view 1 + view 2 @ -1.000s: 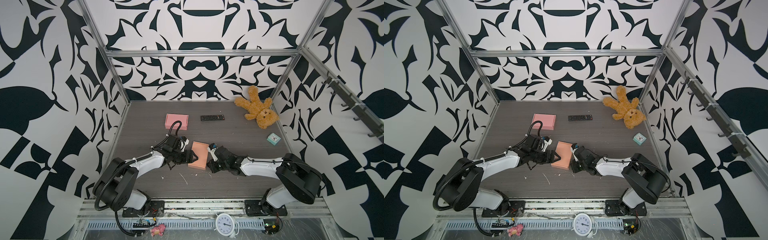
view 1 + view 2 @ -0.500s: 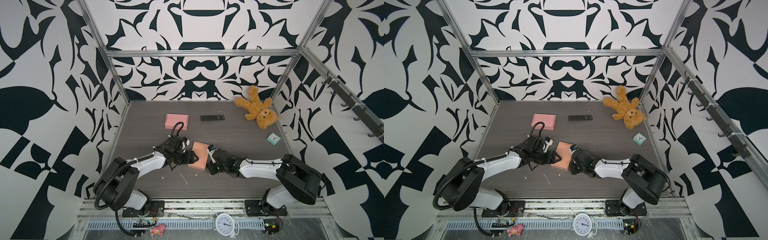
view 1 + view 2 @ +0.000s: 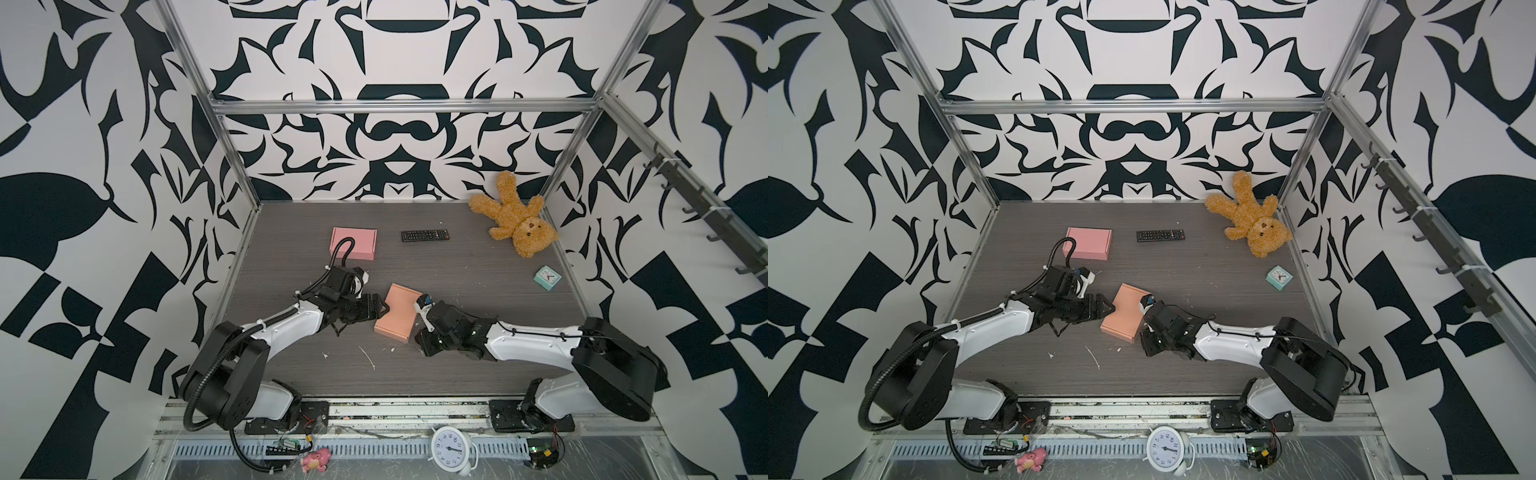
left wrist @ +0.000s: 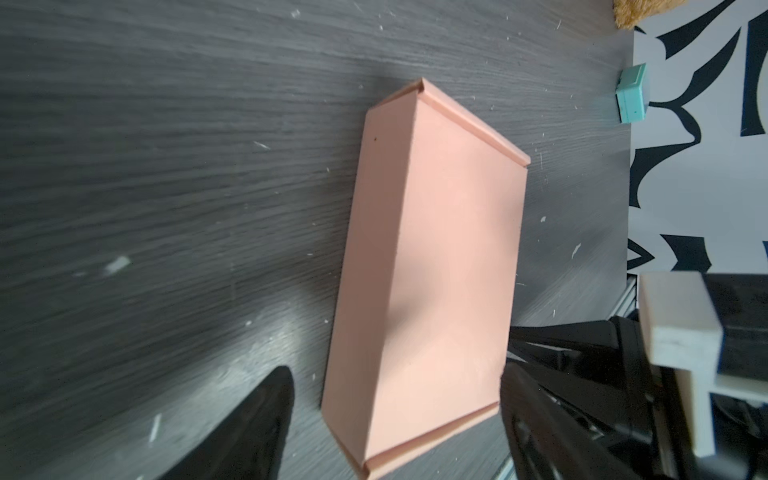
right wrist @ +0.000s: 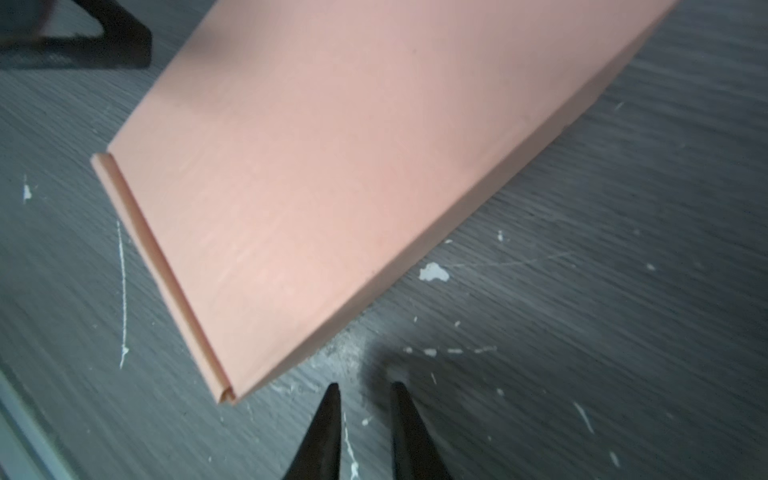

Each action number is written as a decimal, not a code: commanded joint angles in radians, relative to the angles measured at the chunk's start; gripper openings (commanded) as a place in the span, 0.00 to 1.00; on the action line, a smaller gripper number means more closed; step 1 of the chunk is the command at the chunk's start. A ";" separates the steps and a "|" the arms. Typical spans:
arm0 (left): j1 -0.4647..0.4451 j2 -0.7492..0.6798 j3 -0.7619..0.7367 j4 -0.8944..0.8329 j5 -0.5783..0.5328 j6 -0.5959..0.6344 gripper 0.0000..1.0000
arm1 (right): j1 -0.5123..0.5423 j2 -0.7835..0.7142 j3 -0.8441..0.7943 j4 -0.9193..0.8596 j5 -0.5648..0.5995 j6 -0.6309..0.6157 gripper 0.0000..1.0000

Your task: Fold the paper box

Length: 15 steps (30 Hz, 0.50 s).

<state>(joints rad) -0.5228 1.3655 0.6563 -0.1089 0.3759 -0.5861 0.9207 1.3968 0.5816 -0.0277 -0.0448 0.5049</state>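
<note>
On table (image 3: 457, 282), box (image 3: 398, 311) btwn wide L jaws, R jaws just beside

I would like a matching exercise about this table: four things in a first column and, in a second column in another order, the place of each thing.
Things:
1. teddy bear
2. remote control
3. teal clock
4. salmon box

Places:
A. nearest the front of the four, near the middle
B. far right corner
C. right side, in front of the bear
D. at the back, just right of the pink box

Pairs: 1-B, 2-D, 3-C, 4-A
</note>
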 commanded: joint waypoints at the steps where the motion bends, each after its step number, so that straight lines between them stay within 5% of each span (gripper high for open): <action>1: -0.003 -0.067 -0.014 -0.085 -0.019 0.025 0.81 | -0.002 -0.061 0.057 -0.129 -0.002 -0.058 0.24; 6: -0.021 -0.193 -0.075 -0.122 -0.011 -0.025 0.79 | -0.048 -0.048 0.159 -0.223 -0.066 -0.153 0.27; 11: -0.152 -0.299 -0.140 -0.127 -0.030 -0.122 0.79 | -0.181 -0.012 0.223 -0.183 -0.250 -0.179 0.33; 15: -0.239 -0.347 -0.177 -0.125 -0.075 -0.187 0.79 | -0.237 0.038 0.309 -0.197 -0.280 -0.231 0.45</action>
<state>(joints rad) -0.7280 1.0451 0.5018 -0.2104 0.3374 -0.7010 0.7044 1.4162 0.8230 -0.2142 -0.2497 0.3267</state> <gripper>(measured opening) 0.793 0.439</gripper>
